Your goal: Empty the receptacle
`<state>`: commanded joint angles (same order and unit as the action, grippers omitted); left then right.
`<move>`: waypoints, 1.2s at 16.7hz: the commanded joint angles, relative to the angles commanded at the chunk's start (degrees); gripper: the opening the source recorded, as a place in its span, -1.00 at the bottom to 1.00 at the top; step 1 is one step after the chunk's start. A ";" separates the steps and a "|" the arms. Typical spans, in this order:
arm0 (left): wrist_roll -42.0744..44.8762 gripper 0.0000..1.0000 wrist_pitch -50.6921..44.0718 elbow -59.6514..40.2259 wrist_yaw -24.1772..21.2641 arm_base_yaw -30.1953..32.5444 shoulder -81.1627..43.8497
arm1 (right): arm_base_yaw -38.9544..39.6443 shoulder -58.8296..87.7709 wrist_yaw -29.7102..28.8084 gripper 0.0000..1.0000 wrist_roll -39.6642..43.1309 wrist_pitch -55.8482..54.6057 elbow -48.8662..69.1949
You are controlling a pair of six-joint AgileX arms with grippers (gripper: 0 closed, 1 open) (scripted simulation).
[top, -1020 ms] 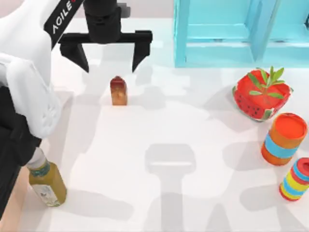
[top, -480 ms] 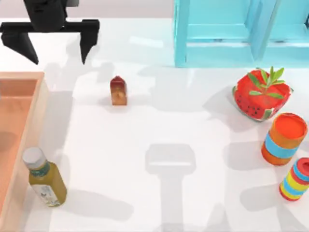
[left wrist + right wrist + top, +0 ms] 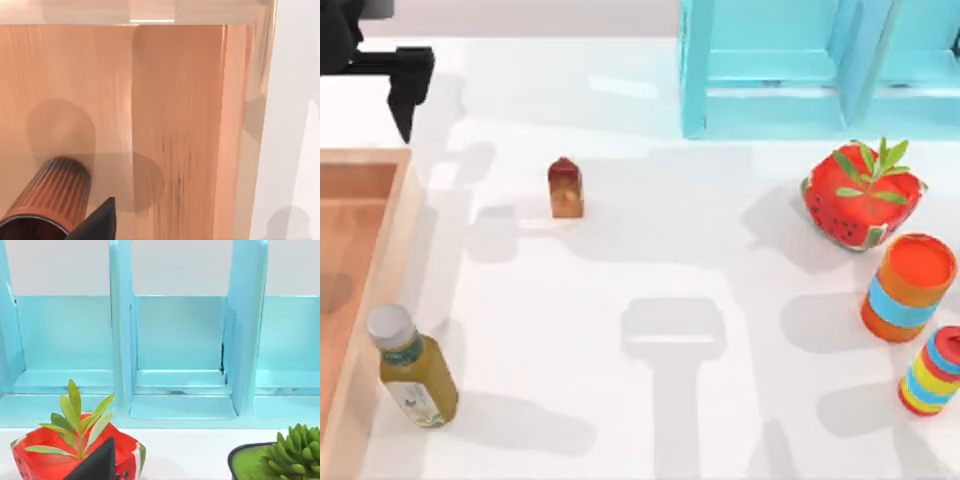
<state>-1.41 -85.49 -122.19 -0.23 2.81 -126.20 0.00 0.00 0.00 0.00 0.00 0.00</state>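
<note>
L gripper (image 3: 365,85), fingers spread wide & holding nothing, hangs over the receptacle (image 3: 365,300) at left edge, ribbed brown cup (image 3: 47,200) lying inside near wall; risk: descent clips wall or rolls cup; R arm parked, can't tell its fingers.

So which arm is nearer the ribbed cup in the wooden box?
Left. Its tool hangs right beside the cup inside the box; the right arm faces the turquoise crate, across the table.
</note>
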 joint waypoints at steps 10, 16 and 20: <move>11.34 1.00 7.08 24.22 0.26 -11.24 16.47 | 0.00 0.00 0.00 1.00 0.00 0.00 0.00; 11.38 1.00 7.23 24.45 0.28 -11.15 16.43 | 0.00 0.00 0.00 1.00 0.00 0.00 0.00; 11.38 1.00 12.54 28.94 0.28 -11.26 15.75 | 0.00 0.00 0.00 1.00 0.00 0.00 0.00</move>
<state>9.97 -72.94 -93.24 0.05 -8.45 -110.46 0.00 0.00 0.00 0.00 0.00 0.00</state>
